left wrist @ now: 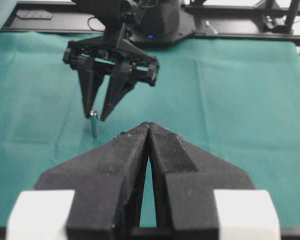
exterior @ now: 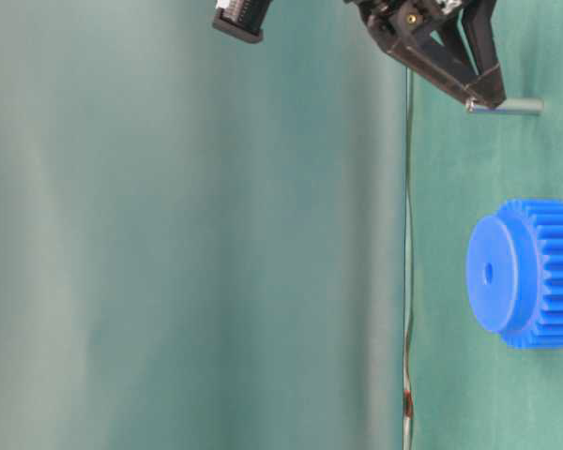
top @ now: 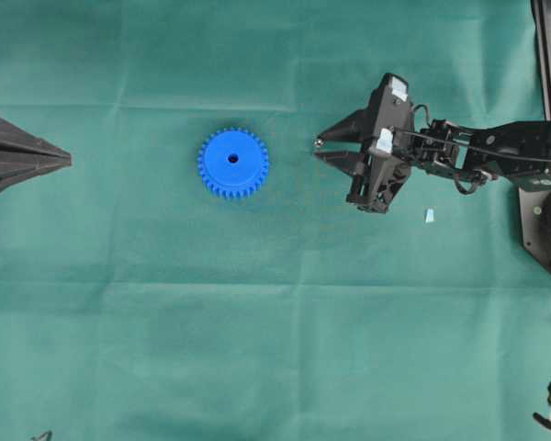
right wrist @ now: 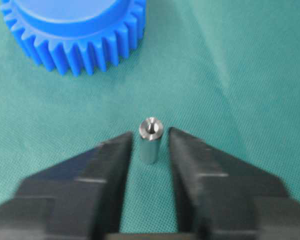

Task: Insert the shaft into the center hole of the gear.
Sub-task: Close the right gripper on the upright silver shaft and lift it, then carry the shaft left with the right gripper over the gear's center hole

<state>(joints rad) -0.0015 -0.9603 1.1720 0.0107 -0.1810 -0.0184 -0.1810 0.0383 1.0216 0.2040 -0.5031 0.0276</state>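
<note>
On the green cloth [top: 275, 322] that covers the bench, the gear [top: 233, 163] lies flat a little toward nine o'clock from the middle of the overhead view, its teeth ringing the raised blue face and the center hole [top: 233, 158] showing as a small dark dot. Toward three o'clock from it, well apart, the shaft [right wrist: 150, 140] stands upright on the cloth, a short silvery pin with a dimple in its top end. The right gripper [right wrist: 149, 146] reaches in from three o'clock and straddles the pin: its jaws stand narrowly apart, one on each side, with a thin strip of cloth visible between each inner face and the metal, so they are not clamped on it. In the left wrist view the pin stands just below those fingertips [left wrist: 106, 116]. The left gripper [top: 66, 159] rests at the nine o'clock edge of the overhead view, well clear of the gear, its jaws pressed together to a point. A small pale blue fleck [top: 429, 216] lies on the cloth beside the right arm.
</note>
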